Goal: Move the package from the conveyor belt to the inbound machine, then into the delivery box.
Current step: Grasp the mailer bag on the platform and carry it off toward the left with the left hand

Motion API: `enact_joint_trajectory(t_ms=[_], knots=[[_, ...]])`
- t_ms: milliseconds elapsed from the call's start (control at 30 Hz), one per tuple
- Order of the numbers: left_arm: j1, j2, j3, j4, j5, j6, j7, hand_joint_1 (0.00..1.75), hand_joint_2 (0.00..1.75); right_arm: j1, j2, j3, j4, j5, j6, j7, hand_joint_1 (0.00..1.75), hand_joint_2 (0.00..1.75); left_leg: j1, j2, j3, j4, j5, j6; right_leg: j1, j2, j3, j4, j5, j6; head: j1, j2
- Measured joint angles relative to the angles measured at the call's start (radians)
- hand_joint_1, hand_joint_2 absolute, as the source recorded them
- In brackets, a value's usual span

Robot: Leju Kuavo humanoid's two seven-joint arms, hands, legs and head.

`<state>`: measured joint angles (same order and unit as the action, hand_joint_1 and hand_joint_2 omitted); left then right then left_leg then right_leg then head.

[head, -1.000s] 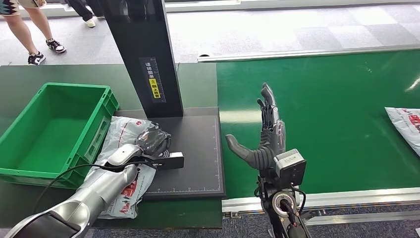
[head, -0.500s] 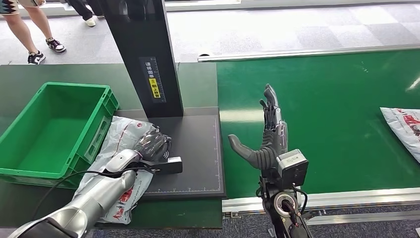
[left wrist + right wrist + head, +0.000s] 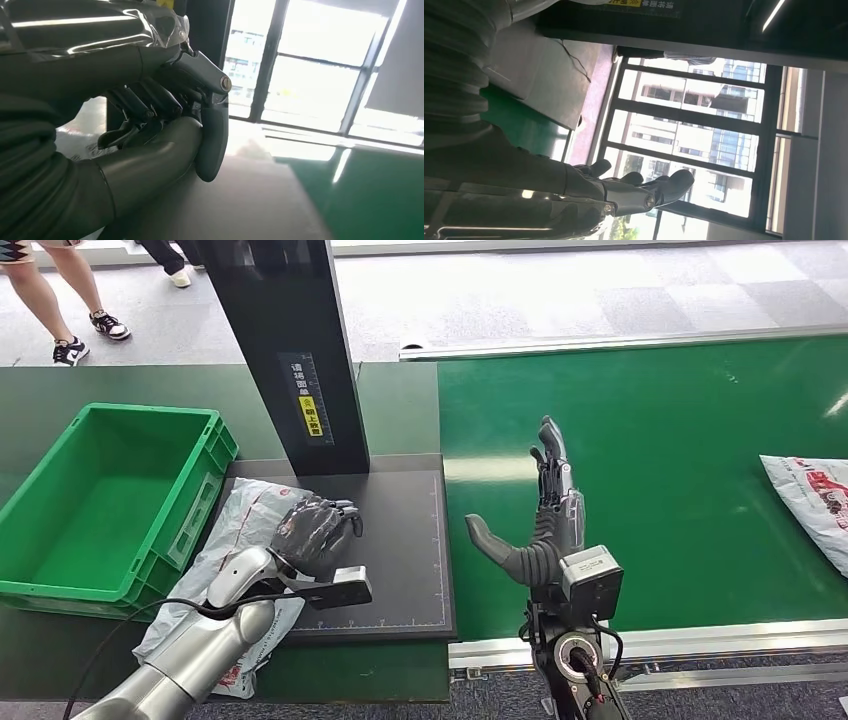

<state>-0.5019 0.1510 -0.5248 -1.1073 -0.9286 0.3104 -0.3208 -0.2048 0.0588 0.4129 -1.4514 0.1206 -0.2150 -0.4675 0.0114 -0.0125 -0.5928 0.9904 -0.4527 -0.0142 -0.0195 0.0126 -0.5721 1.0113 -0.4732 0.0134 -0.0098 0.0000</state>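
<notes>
Head view: the left hand (image 3: 312, 528) is raised above the package (image 3: 245, 530) in the lower left of the frame, fingers curled over the crinkled plastic, and it looks to be holding nothing. The package is lying half on the black plate of the inbound machine (image 3: 400, 540), half off its left edge, just beside the green delivery box (image 3: 205, 445). I judge the scanning stop to be in hand, with the drop into the box to come: the next move is calling for a grip, a lift and a short carry leftward over the box wall. The right hand (image 3: 535, 525) is standing upright at centre, fingers wide apart, holding nothing, above the green conveyor belt (image 3: 680, 420).

Count: one box, one machine, two packages, with a second package (image 3: 815, 500) waiting at the right edge.

Left wrist view: the left hand (image 3: 165, 120) is rising, shiny wrap above the fingers.

Right wrist view: the right hand (image 3: 624, 192) is showing its fingers spread against bright windows.
</notes>
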Motion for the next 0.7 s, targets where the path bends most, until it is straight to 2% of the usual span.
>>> enact_joint_trajectory(t_ms=[167,367,533,567,667,700], knots=[[0.028,0.015,0.000,-0.129,0.026,0.003,-0.012,1.75,1.75,0.012,0.000,-0.003,-0.002,0.002,-0.009,0.000,0.00,1.75,0.000,0.000,-0.001,0.000,0.000,0.000,0.000,0.000,-0.001,0.000,0.000,0.000,0.000,0.000],[0.041,0.025,0.001,-0.188,0.032,0.010,-0.019,1.75,1.75,0.015,0.000,-0.006,-0.002,0.003,-0.010,0.000,0.00,1.75,0.000,0.000,-0.001,0.000,0.000,0.000,0.000,0.000,-0.001,0.000,0.000,0.000,0.000,0.000],[0.059,0.031,0.017,-0.258,0.097,0.033,-0.054,1.75,1.75,0.034,0.000,-0.013,-0.011,0.011,-0.020,0.000,0.00,1.75,0.000,0.000,-0.002,0.000,0.000,0.000,0.000,0.000,-0.002,0.000,0.000,0.000,0.000,0.000],[0.064,0.032,0.024,-0.276,0.118,0.034,-0.061,1.40,1.75,0.040,0.000,-0.016,-0.014,0.013,-0.022,0.000,0.00,1.75,0.000,0.000,-0.002,0.000,0.000,0.000,0.000,0.000,-0.002,0.000,0.000,0.000,0.000,0.000],[0.082,0.041,0.052,-0.329,0.158,0.036,-0.071,0.09,1.75,0.057,0.000,-0.027,-0.026,0.019,-0.027,-0.002,0.00,1.75,0.000,0.000,-0.002,0.000,0.000,0.000,0.000,0.000,-0.002,0.000,0.000,0.000,0.000,0.000],[0.086,0.044,0.060,-0.340,0.151,0.034,-0.062,0.00,1.75,0.061,0.000,-0.030,-0.030,0.022,-0.027,-0.004,0.00,1.75,0.000,0.000,-0.002,0.000,0.000,0.000,0.000,0.000,-0.002,0.000,0.000,0.000,0.000,0.000]])
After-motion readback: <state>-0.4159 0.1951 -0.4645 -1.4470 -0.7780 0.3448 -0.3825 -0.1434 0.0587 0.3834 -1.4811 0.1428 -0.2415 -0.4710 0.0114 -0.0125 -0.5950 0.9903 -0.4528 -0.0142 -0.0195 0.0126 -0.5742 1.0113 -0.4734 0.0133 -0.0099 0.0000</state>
